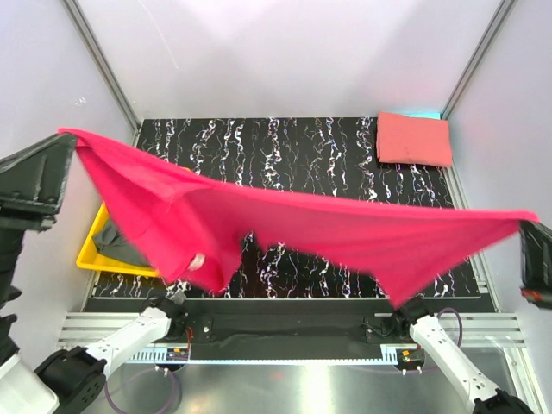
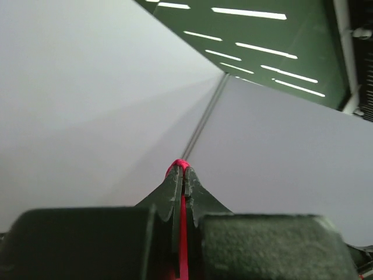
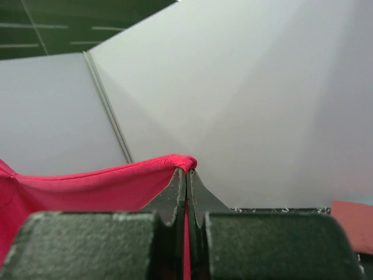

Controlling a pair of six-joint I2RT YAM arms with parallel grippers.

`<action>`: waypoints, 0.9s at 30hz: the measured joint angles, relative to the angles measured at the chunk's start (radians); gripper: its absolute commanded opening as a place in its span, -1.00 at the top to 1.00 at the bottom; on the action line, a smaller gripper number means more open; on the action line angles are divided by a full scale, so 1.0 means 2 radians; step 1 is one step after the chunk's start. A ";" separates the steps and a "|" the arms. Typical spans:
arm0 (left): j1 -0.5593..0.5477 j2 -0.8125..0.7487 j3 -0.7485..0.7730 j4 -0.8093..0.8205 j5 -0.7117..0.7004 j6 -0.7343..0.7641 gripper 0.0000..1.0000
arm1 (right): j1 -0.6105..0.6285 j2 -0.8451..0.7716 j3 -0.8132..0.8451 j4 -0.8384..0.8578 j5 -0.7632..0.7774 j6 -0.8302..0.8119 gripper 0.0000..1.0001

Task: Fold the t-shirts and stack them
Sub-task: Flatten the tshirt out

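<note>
A magenta shirt (image 3: 99, 189) is pinched by the closed gripper (image 3: 186, 175) at frame centre.

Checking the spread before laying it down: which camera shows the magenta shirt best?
Top external: the whole magenta shirt hangs stretched between the left claw and right claw. Left wrist shows only a pinched nub; right wrist shows the gripped corner and one edge.

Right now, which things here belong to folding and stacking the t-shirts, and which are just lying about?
Job: magenta t-shirt, stretched between left gripper and right gripper; folded salmon t-shirt, far right corner; grey cloth in the yellow bin, likely a t-shirt.
Lying about: the yellow bin itself.
</note>
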 measured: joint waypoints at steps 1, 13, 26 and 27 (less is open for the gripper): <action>0.000 0.001 0.009 0.003 0.006 -0.001 1.00 | 0.000 -0.007 0.002 0.001 -0.002 0.006 1.00; 0.000 0.077 -0.057 0.065 -0.013 0.063 1.00 | 0.000 0.039 -0.103 0.084 0.091 -0.021 1.00; 0.045 0.314 -0.402 0.130 -0.071 0.101 1.00 | -0.009 0.198 -0.533 0.287 0.149 -0.027 1.00; 0.054 0.349 -0.394 0.138 -0.067 0.101 1.00 | -0.024 0.236 -0.537 0.311 0.135 -0.023 1.00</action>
